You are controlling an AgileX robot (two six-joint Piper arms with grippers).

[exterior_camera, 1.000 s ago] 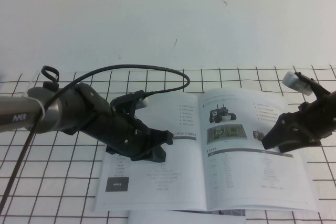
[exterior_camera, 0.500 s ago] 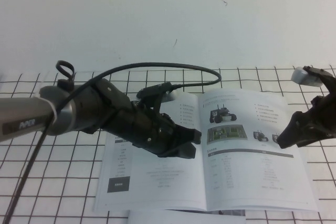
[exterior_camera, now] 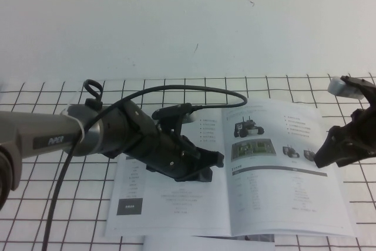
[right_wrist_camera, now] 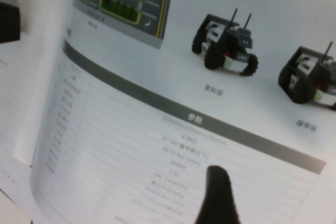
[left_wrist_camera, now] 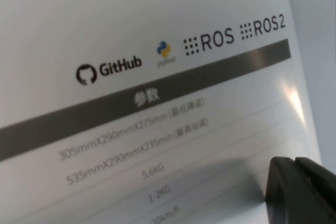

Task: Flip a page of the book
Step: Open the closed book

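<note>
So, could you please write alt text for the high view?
An open book lies flat on a gridded table. The left gripper is over its left leaf near the spine; the right gripper, open, hovers above the page at its outer edge.

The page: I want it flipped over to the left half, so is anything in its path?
Yes. The left gripper sits low over the book's left half, where the page must land. The right gripper, open, hovers over the page's right edge.
</note>
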